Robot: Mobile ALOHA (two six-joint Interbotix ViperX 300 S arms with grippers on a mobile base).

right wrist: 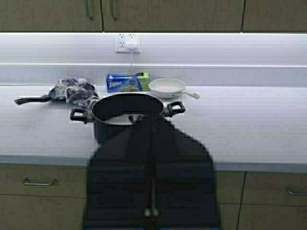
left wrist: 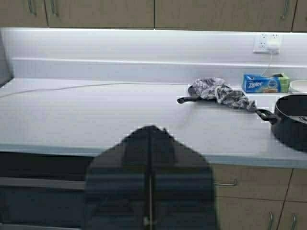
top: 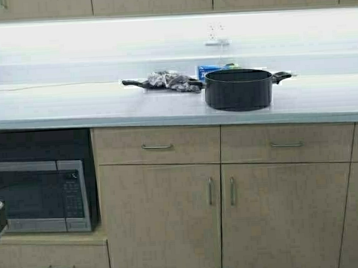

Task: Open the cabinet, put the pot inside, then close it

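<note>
The cabinet [top: 152,0], doors shut, hangs above the counter [top: 75,106]. The pot [top: 238,89] stands on the counter, directly ahead of the right gripper [right wrist: 151,120] and far off to one side of the left gripper [left wrist: 151,132]; both grippers' fingers are pressed together, holding nothing.

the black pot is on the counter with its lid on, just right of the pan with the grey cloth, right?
Not quite: the pot has no lid. The right wrist view shows its open interior. It does sit on the counter, right of the pan with the grey cloth.
</note>
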